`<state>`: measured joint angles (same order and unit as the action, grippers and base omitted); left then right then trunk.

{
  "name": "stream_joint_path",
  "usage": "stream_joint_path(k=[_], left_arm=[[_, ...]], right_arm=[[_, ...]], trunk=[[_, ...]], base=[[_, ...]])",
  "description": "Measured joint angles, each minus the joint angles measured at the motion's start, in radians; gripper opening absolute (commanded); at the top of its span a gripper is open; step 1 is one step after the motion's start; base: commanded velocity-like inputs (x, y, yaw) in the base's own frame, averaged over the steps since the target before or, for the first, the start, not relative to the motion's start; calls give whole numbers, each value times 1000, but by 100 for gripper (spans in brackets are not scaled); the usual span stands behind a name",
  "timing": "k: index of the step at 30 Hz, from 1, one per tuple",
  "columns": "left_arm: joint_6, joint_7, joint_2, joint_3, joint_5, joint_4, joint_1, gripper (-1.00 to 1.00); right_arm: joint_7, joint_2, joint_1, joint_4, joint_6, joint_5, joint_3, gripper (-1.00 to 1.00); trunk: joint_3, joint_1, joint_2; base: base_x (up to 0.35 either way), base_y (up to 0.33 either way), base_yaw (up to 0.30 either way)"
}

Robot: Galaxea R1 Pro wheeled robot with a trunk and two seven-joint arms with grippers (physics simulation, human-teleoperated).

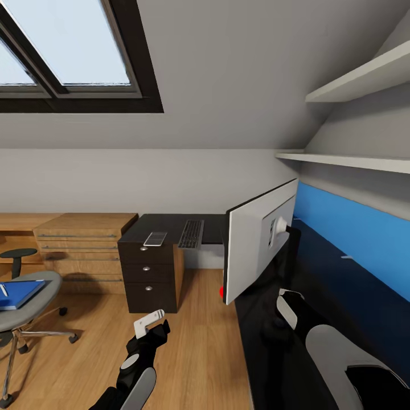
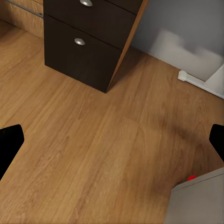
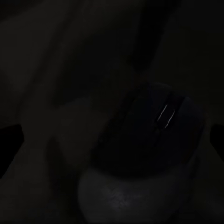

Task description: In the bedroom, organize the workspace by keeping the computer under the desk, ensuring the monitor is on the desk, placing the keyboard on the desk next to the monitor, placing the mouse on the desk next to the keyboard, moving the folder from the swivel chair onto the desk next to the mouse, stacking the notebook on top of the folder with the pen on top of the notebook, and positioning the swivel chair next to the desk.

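Black laminate runs along our right side: the worktop (image 1: 319, 267) with the monitor (image 1: 256, 245) standing on it, its white back turned toward us. Our right arm reaches in behind the screen, and the right wrist view, very dark, shows a rounded body with a scroll wheel, the mouse (image 3: 158, 126), close ahead of the right end effector (image 3: 116, 140). Dark finger edges sit at both sides of that view, so we read the fingers as spread, not yet closed on anything, though the gloom makes this uncertain.

The left end effector (image 1: 151, 324) hangs over the wooden floor (image 2: 93, 140), fingers apart and empty, near the black drawer unit (image 1: 149, 279). On the far stretch of worktop lie the keyboard (image 1: 191, 234) and, just beside it, a flat pale object (image 1: 155, 238) we cannot identify. The swivel chair (image 1: 28, 307) stands well apart at our left with the blue folder (image 1: 20, 293) on its seat and a pen (image 1: 3, 290) resting on top.

We judge the mouse step to be in hand. Next we need to close on the mouse squarely, lift it clear of the monitor's foot, and carry it round to sit beside the keyboard. The folder, notebook and chair are yet to be dealt with.
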<state>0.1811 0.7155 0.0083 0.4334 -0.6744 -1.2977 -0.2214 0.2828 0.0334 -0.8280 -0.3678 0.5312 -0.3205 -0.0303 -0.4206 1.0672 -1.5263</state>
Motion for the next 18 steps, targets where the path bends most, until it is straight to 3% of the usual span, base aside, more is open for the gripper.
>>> stream_joint_path(k=[18], left_arm=[[0,0,0,0,1,0,0,100]], right_arm=[[74,0,0,3,-1,0,0,100]], trunk=[[0,0,0]], base=[[0,0,0]])
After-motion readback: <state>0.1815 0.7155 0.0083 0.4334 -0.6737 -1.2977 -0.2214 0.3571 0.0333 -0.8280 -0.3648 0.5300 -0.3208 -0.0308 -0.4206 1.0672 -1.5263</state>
